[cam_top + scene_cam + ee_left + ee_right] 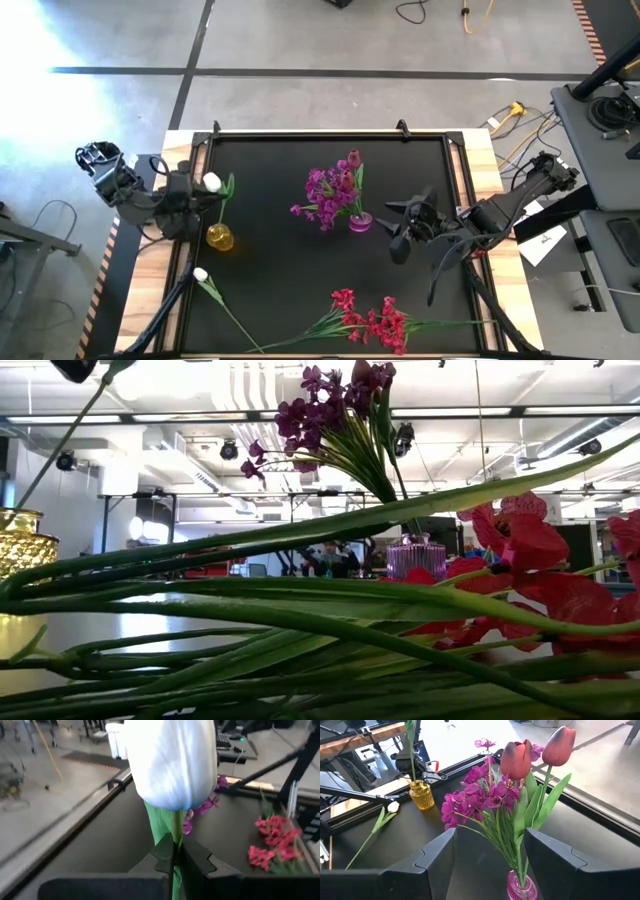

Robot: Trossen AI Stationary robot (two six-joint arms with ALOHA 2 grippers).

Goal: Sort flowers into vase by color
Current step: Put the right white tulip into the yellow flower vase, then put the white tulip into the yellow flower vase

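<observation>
Fingers point(195, 865) of the left gripper point(176, 862) are clenched on the green stalk of a white tulip point(172, 762), just under its bud. That gripper point(190, 190) sits at the mat's point(270, 250) left edge, the arm reaching in from the left, and the stalk runs down into the yellow vase point(220, 237) standing just beside it.

Right gripper point(490, 862) fingers are spread wide and hold nothing; they face the purple vase point(522, 887) near the mat's middle, which holds purple blossoms point(325, 195) and two pink tulips point(517, 757). The right arm comes in from the right edge.

A second white tulip point(201, 274) lies near the front left corner. Red flowers point(375, 320) lie along the front edge.
</observation>
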